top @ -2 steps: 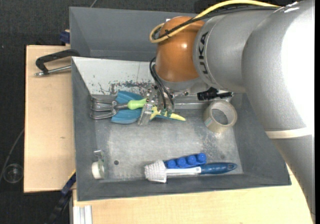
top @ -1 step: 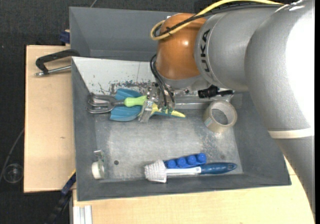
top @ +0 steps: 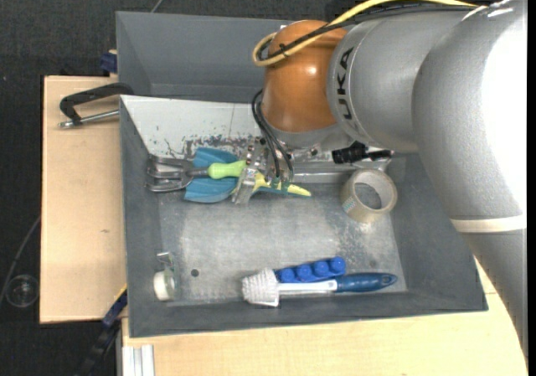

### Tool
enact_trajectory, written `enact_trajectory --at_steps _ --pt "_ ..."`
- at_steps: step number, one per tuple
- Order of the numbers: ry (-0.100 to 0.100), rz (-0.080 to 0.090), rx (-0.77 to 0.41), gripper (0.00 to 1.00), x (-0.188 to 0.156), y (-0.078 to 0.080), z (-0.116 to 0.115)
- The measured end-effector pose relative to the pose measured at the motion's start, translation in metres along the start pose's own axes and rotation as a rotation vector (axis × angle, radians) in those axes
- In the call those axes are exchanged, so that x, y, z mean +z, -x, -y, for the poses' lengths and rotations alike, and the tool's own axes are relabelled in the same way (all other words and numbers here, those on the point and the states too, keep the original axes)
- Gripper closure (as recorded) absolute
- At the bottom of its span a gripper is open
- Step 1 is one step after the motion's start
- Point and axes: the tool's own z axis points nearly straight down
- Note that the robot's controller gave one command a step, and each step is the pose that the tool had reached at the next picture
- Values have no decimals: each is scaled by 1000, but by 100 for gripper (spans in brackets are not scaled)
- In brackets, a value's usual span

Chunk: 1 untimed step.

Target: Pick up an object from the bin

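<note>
My gripper [top: 255,177] is low at the back of the bin, under the orange wrist cover, its metal fingers coming down on a metal hand fork [top: 205,177] with a green handle, lying over a blue scoop-like tool. The fork lies toward the bin's back left, its metal tines pointing left. A yellow-green pointed piece [top: 289,190] sticks out to the right of the fingers. A roll of clear tape [top: 368,194] lies just right of the gripper.
A blue-handled brush with white bristles [top: 314,284] lies along the front wall beside a blue knobbed piece [top: 310,270]. A small white and metal part [top: 164,282] sits in the front left corner. The arm covers the bin's back right.
</note>
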Motion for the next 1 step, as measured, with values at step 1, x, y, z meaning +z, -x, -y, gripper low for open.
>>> enact_trajectory --at_steps 1 --pt "-1 -2 0 100 -5 0 0"
